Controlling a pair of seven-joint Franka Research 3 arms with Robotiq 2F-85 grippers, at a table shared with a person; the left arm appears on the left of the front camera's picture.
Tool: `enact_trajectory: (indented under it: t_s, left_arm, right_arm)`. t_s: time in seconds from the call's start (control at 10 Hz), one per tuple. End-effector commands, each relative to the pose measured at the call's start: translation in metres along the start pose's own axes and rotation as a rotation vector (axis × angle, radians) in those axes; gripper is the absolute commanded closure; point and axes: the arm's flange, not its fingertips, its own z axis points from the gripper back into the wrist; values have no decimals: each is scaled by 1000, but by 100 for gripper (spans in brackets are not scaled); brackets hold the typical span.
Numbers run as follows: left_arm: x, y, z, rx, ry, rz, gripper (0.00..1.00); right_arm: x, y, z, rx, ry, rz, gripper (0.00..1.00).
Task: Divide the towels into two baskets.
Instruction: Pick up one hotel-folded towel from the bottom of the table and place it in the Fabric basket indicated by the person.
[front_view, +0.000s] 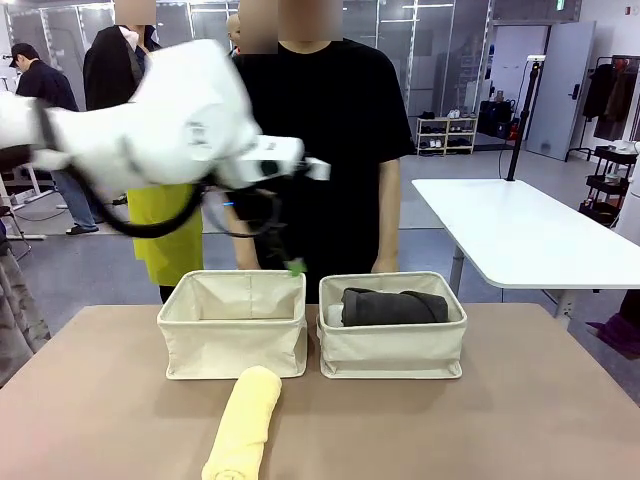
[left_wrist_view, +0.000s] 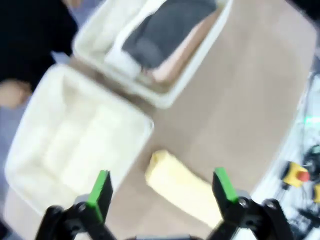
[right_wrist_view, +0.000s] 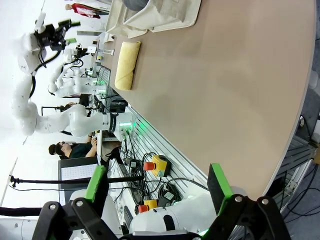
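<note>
Holds the left gripper (front_view: 293, 262) above the far right corner of the left basket (front_view: 232, 345), fingers spread wide, nothing between them. Blurs the arm behind it in the front view.

Finds pale cream towels lying low in the left basket, its soft walls upright and its rim open all round. Sets the right basket (front_view: 392, 352) just beside it, with only a narrow gap between the two facing walls. Packs three rolls into that one:
- the dark grey towel (front_view: 392, 306) on top
- the white towel (front_view: 333, 315) against the wall nearest the left basket
- the pale peach towel (left_wrist_view: 177, 60) under the grey one, toward the near wall

Lays the pale yellow towel (front_view: 245, 420) on the bare table (front_view: 540, 400), just in front of the left basket's near wall. Points one end at that wall, with a sliver of tabletop showing between them in the left wrist view. Leaves broad open table to either side of the roll and in front of the right basket.

Holds the right gripper (right_wrist_view: 156, 184) out past the table's edge, spread wide too, empty, well apart from baskets and towels.

Places a person (front_view: 320, 130) close behind the baskets at the far edge, arms hanging just past the far rims.
</note>
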Motion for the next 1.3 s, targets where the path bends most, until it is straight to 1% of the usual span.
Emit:
enact_trajectory:
  t_s: [0.0, 0.2, 0.3, 0.4, 0.5, 0.6, 0.8, 0.9, 1.0, 1.1, 1.2]
  left_arm:
    - [-91, 31, 23, -86, -79, 69, 0]
    - [-161, 79, 39, -209, -170, 130, 0]
    - [-188, 96, 42, -255, -231, 156, 0]
    - [-215, 109, 45, -298, -258, 199, 0]
    - [-250, 121, 48, -309, -284, 281, 0]
    - [-281, 126, 50, -312, -295, 352, 0]
    - [-328, 128, 59, -327, -360, 421, 0]
    - [-352, 128, 61, -334, -415, 474, 0]
    - [-376, 125, 57, -363, -476, 497, 0]
    - [-395, 123, 52, -380, -456, 540, 0]
    - [-407, 122, 47, -392, -475, 571, 0]
  right_arm:
    - [-2, 3, 0, -10, 13, 1, 0]
    - [-2, 3, 0, -10, 13, 1, 0]
    - [-2, 3, 0, -10, 13, 1, 0]
    - [-2, 3, 0, -10, 13, 1, 0]
    - [-2, 3, 0, -10, 13, 1, 0]
    - [-2, 3, 0, -10, 13, 1, 0]
    - [-2, 3, 0, -10, 13, 1, 0]
    - [-2, 3, 0, -10, 13, 1, 0]
    - [-2, 3, 0, -10, 13, 1, 0]
    - [-2, 3, 0, -10, 13, 1, 0]
    - [-2, 3, 0, -10, 13, 1, 0]
